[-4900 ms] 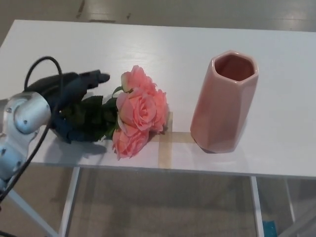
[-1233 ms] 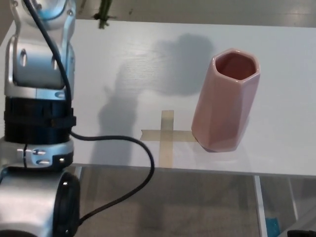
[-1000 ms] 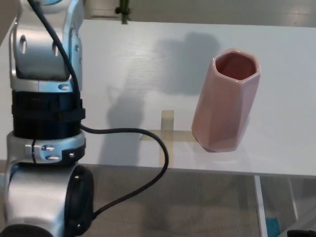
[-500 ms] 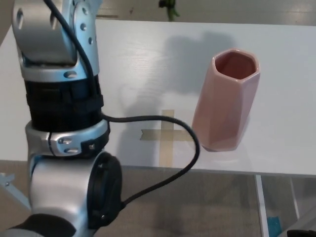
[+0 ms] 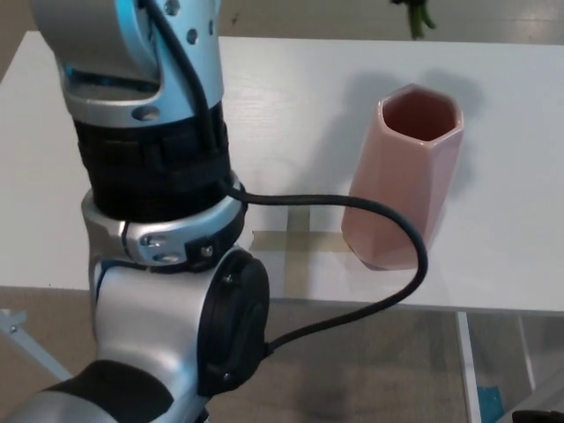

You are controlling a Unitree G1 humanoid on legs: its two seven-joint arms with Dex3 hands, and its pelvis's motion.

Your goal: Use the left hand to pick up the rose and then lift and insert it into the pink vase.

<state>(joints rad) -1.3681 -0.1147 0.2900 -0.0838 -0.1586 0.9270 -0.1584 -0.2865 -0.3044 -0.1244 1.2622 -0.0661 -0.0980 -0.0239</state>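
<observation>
Pink vase [image 5: 404, 176] upright on white table [image 5: 291, 106]; left fingers unseen, probably overhead.

A white table [image 5: 291, 115] with a faint wood grain filled most of the head view. 2 strips of tan tape [image 5: 298, 251] formed a cross on it near the front edge, partly hidden. No hand showed in the view, so nothing could be placed relative to one. White metal table legs [image 5: 465, 366] stood over a tan floor [image 5: 352, 370], and a teal object [image 5: 487, 407] lay at the bottom right.
</observation>
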